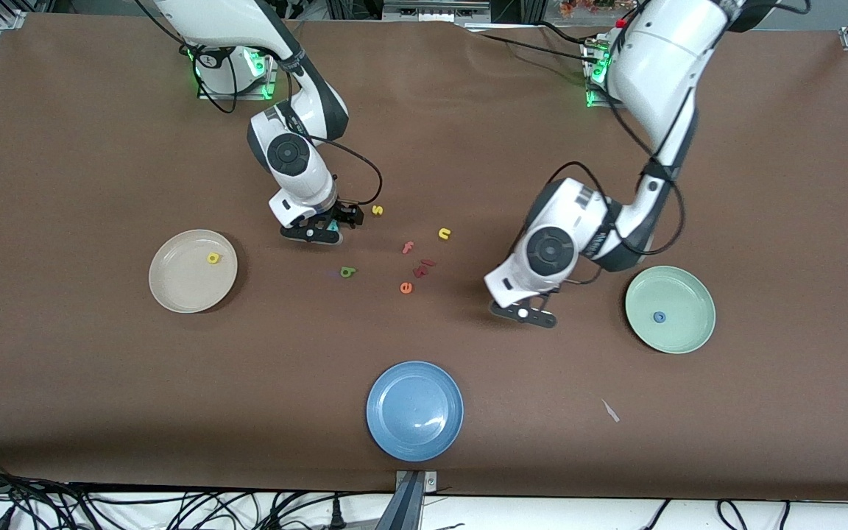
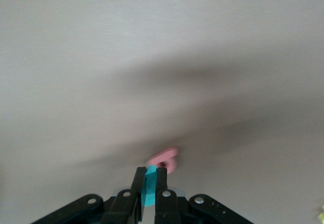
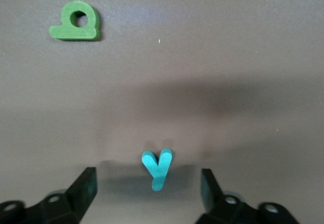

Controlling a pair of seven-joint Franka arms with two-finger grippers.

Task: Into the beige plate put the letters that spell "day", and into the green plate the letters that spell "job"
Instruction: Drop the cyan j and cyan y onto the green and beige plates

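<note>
Gripping j: left gripper (image 2: 148, 171), jaws shut tight on the teal j (image 2: 150, 189), over bare desk (image 1: 63, 405) between the loose letters and the green plate (image 1: 693, 291).
Right gripper (image 3: 148, 176): low over the desk, jaws wide open either side of the teal y (image 3: 158, 167), holding nothing.
y: flat on the desk, mid-desk.
a (image 1: 348, 272): on the desk near the y.
d (image 1: 213, 258): in the beige plate (image 1: 174, 291), toward the right arm's end.
o (image 1: 659, 317): in the green plate, toward the left arm's end.
b (image 1: 419, 270): among the loose letters mid-desk.
</note>
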